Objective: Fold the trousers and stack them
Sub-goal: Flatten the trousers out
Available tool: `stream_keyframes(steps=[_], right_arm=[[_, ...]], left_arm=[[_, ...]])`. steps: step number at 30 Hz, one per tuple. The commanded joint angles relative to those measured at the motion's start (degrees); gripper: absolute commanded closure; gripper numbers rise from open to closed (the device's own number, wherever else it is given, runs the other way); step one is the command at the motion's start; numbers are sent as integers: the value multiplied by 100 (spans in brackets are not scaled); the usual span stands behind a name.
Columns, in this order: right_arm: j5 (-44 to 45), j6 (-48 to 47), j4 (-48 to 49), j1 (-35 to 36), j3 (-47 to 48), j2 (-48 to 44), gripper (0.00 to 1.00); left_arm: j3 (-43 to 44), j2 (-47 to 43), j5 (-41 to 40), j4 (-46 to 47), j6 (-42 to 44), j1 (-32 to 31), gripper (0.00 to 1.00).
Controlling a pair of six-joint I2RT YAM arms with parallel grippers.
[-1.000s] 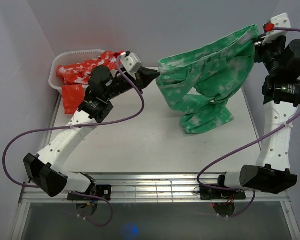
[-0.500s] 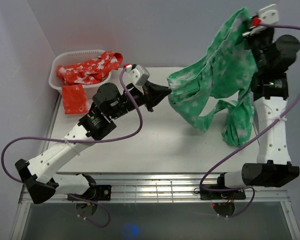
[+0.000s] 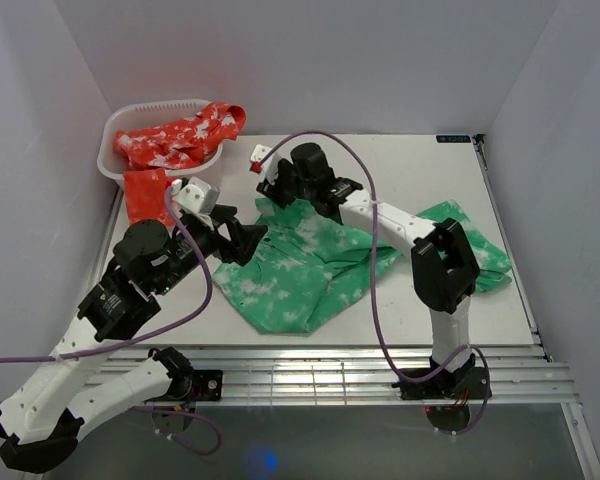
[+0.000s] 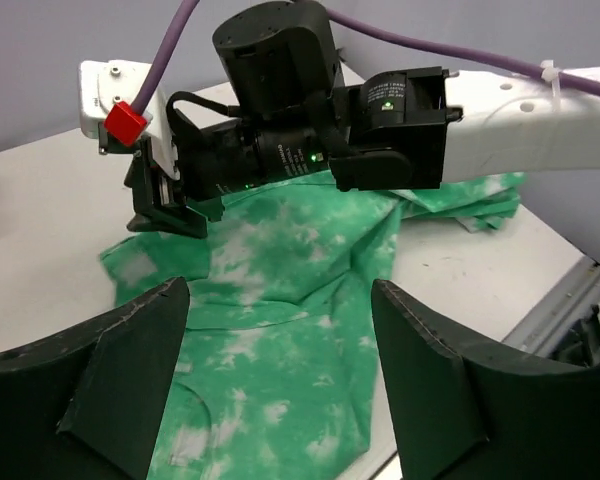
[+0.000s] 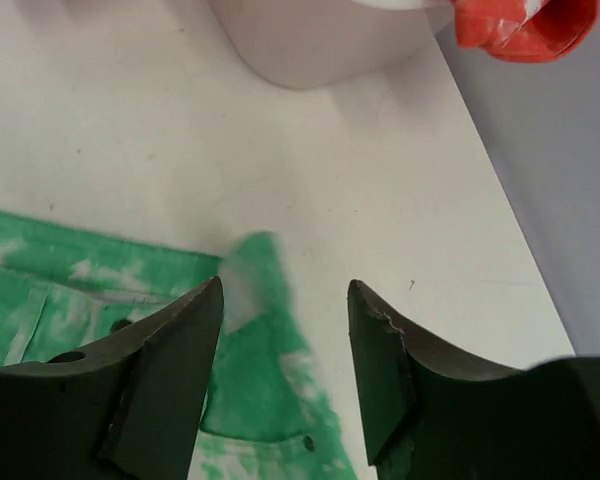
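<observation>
A robotics lab test cell is indicated: a plain white table (image 3: 420, 170) is boxed in on three sides by bare pale walls (image 3: 310, 60), and a left arm (image 3: 100, 310) and a right arm (image 3: 435, 260) are mounted at a slatted metal rail (image 3: 310, 362) along its near edge. Purple cables (image 3: 373, 290) (one per arm) are looped over the surface.

trousers (image 3: 292, 275): matt woven cloth, soft, creased. table (image 3: 420, 175): smooth matt white top, faint scuffs. basket (image 3: 160, 104): white plastic, ribbed rim, slight sheen. red garment (image 3: 180, 137): matt printed cloth. cable (image 4: 172, 40): purple, smooth rubbery sheath, semi-gloss.
</observation>
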Motion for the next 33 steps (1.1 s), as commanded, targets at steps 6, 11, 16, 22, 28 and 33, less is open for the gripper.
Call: stream_keyframes(steps=[6, 11, 16, 22, 28, 33], right_arm=[[652, -1, -1240, -592, 1733, -291, 20], [345, -177, -3249, -1829, 1303, -1511, 14], [-658, -834, -4993, -3518, 592, -2337, 10], [-598, -2276, -6022, -5154, -1008, -3033, 4], [-273, -2928, -6164, -6288, -1616, -2973, 10], [-17, -3095, -6296, -6825, -1581, -2639, 10]], left_arm=[[287, 111, -410, -818, 623, 483, 18], [339, 1391, 1024, -1353, 1001, 1166, 20], [778, 2989, 2105, -1231, 1686, 1688, 19], [1517, 4891, 1939, -1283, 2478, 1890, 31], [1351, 5921, 1289, -1556, 3366, 2057, 38], [570, 5940, 884, -1767, 3788, 2346, 47]])
